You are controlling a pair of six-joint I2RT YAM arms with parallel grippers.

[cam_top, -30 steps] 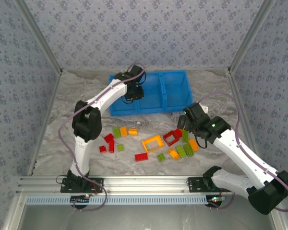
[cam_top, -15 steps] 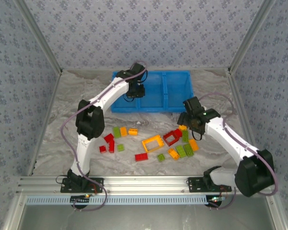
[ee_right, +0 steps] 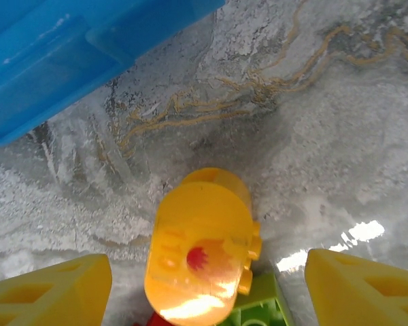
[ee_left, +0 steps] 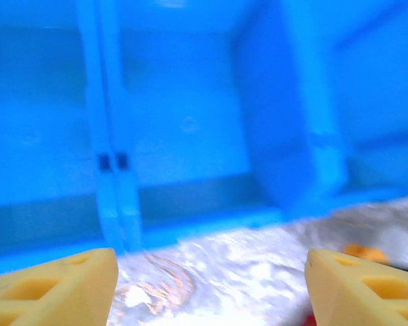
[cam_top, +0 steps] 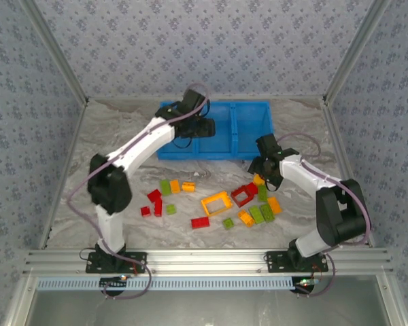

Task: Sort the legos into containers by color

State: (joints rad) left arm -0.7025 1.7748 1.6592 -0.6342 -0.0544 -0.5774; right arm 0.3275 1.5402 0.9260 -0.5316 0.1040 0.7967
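setting: booth w/ blue-grey patterned walls [cam_top: 204, 47]; marbled grey-white table [cam_top: 81, 149]; metal rail [cam_top: 204, 261] along bottom of top view.
containers: bright blue tray [cam_top: 251, 112], upper centre of top view, three square compartments side by side. its near wall crosses the left-wrist view [ee_left: 190, 224], blurred. one corner sits upper left in right-wrist view [ee_right: 61, 47].
legos, overall: loose on table below the tray, centre of top view.
legos, left group: red bricks [cam_top: 154, 200], green brick [cam_top: 165, 187], orange brick [cam_top: 188, 185].
legos, mid group: orange open frame [cam_top: 216, 202] beside red open frame [cam_top: 243, 195]; flat red brick [cam_top: 200, 222] below them.
legos, right group: green pair [cam_top: 262, 213] between two orange pieces.
round brick: yellow [ee_right: 200, 248], lower centre of right-wrist view, on table; touches a lime brick [ee_right: 255, 309] at bottom edge; near tray corner but apart.
left gripper: [cam_top: 207, 128] over tray's left half, upper centre of top view. wrist view [ee_left: 211, 285]: yellow fingers [ee_left: 61, 285] wide apart at both lower corners, nothing between.
right gripper: [cam_top: 262, 178] right of centre, just below tray's lower right corner. wrist view [ee_right: 207, 285]: fingers [ee_right: 367, 292] wide apart either side of round brick, clear of it; nothing held.
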